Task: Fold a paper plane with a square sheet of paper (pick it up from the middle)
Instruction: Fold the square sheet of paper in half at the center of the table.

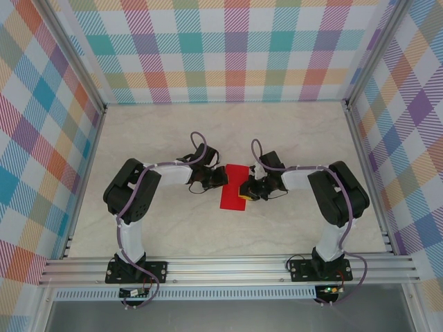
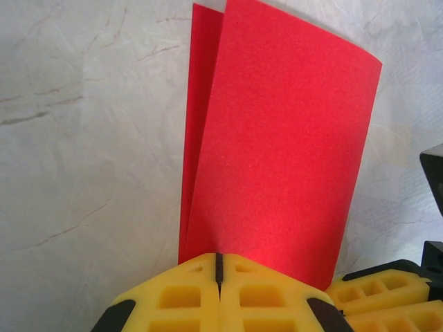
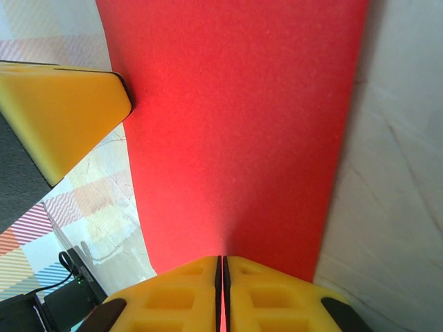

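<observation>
Square sheet of paper [image 1: 231, 196], bright red and doubled over into a narrow rectangle, sits at the middle of the table [image 1: 173, 131] between the two arms, its long side running near to far. Left gripper [image 1: 216, 178] is clamped tight on the sheet's left side toward the far end; its yellow fingers [image 2: 187, 297] meet with the red pinched in the seam, and two layers part just beyond. Right gripper [image 1: 247, 191] is slightly open on the right side, nearer end, with the red running between its pads [image 3: 180, 297].
</observation>
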You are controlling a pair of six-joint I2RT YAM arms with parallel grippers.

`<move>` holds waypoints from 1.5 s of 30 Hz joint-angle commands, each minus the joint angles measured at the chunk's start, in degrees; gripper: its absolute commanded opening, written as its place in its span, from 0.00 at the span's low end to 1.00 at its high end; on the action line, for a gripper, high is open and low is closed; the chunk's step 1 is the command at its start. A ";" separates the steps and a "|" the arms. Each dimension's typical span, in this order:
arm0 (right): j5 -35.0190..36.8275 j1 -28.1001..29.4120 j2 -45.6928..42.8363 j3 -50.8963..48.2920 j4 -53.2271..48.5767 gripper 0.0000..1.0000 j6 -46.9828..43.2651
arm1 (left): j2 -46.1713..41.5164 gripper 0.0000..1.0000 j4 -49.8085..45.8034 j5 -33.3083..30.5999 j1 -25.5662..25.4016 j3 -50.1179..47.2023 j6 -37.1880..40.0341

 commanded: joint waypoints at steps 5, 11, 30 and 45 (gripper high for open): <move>-0.37 0.44 -4.29 -2.24 0.05 0.12 0.40 | 0.49 0.00 -7.81 -2.62 -0.66 -2.46 1.28; -3.27 1.82 -7.04 -4.13 2.18 0.13 1.61 | 0.49 0.00 -7.99 -2.56 -0.66 -2.34 1.30; -1.27 3.50 -9.48 -8.37 -0.58 0.14 1.14 | 0.03 0.00 -8.08 -2.40 -0.67 -2.36 1.48; 2.42 5.36 -5.65 -9.79 -1.89 0.14 -0.35 | -0.98 0.00 -7.55 -1.70 -0.65 -2.48 1.46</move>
